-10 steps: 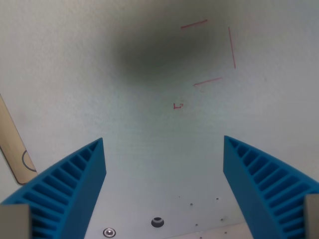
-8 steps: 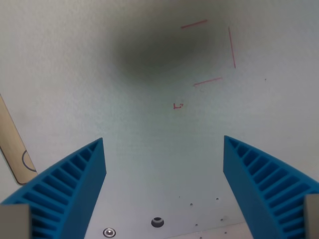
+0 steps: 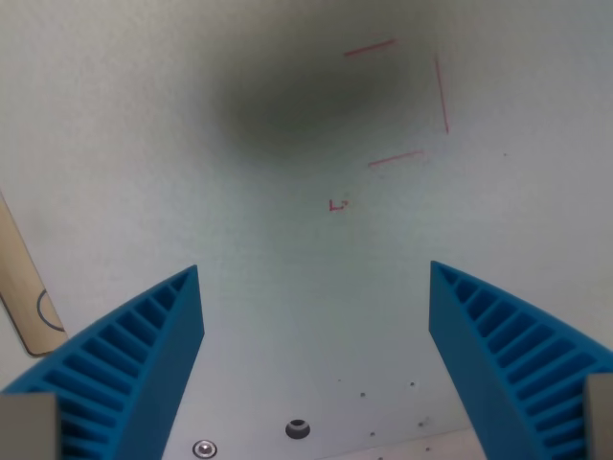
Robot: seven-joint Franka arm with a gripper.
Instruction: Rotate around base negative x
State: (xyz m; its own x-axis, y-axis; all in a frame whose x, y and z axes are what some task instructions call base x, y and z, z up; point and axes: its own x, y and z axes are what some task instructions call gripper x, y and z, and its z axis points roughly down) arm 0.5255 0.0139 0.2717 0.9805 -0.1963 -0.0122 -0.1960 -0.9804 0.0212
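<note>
My gripper [image 3: 314, 278] is open and empty above a white table surface [image 3: 144, 144]. Its two blue ribbed fingers [image 3: 144, 369] stand wide apart at the bottom of the wrist view, one at the left and one at the right [image 3: 503, 359]. Nothing lies between them. Thin red line marks [image 3: 421, 96] forming part of a square are drawn on the table at the upper right, with a small red mark [image 3: 338, 204] below them.
A dark soft shadow [image 3: 306, 96] lies on the table near the top centre. A light wooden strip [image 3: 24, 292] with a rounded end lies at the left edge. A screw [image 3: 203, 448] and a hole [image 3: 298, 428] sit at the bottom, with several small holes nearby.
The whole scene has shifted a few pixels to the wrist view's left, so the camera has moved slightly. The fingers stay as wide apart as before.
</note>
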